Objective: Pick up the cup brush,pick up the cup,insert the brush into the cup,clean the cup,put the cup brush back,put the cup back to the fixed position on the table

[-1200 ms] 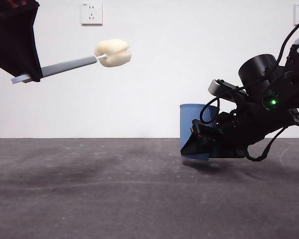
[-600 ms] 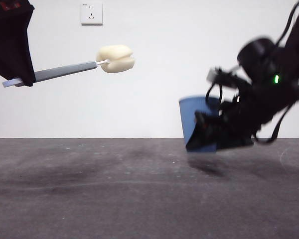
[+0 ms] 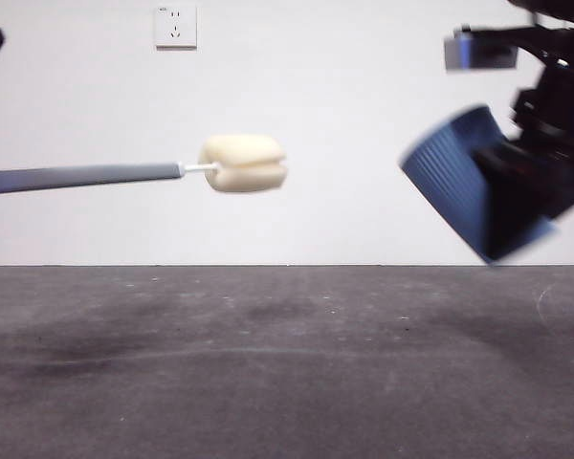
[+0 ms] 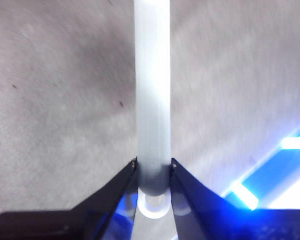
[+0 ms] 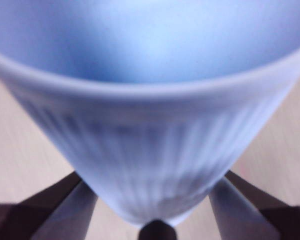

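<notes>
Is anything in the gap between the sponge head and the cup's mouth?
Nothing visible. In the front view the cup brush, held level by the left gripper, points at the cup, which the right gripper holds tilted, mouth toward the sponge. Only open air and the white wall show between them, above the table.

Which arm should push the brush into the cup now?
Left. Its gripper holds the cup brush level, sponge facing the cup, which the right gripper holds tilted toward it.
</notes>
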`<state>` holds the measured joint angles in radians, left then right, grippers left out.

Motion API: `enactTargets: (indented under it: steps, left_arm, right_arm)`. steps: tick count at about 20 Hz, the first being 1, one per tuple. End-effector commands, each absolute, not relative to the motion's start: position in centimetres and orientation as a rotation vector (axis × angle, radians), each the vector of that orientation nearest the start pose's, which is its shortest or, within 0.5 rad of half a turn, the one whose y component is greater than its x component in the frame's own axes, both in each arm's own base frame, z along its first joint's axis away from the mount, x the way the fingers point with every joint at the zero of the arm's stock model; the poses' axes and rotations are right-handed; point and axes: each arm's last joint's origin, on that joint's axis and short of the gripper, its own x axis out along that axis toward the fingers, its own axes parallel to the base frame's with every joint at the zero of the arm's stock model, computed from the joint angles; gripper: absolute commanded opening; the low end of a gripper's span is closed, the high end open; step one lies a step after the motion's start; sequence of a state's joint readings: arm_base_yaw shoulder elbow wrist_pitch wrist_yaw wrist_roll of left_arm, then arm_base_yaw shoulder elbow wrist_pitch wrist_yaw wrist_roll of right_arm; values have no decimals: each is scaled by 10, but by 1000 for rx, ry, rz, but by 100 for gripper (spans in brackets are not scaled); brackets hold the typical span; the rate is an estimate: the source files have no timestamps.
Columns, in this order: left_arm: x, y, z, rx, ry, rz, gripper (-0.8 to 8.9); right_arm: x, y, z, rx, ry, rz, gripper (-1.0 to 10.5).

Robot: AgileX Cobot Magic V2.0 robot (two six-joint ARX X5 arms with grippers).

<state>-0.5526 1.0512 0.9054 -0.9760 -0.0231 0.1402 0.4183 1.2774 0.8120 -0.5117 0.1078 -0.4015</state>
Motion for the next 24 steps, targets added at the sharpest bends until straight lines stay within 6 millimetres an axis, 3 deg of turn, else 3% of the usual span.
enactTargets:
  steps: [1, 9, 15, 20, 24]
  left_arm:
    - [154, -96, 270, 509, 1041, -597, -8]
    - [138, -115, 269, 664, 998, -762, -8]
    - [136, -117, 269, 696, 989, -786, -8]
    - [136, -118, 269, 697, 986, -793, -8]
    - [130, -124, 267, 726, 999, -835, -8]
  right_arm:
    - [217, 96, 214, -767, 949, 457, -17]
    - [204, 107, 215, -1301, 947, 441, -17]
    - [204, 131, 234, -1435, 769, 537, -17]
    - [197, 143, 234, -1564, 706, 620, -17]
    - [194, 149, 233, -1648, 699, 585, -17]
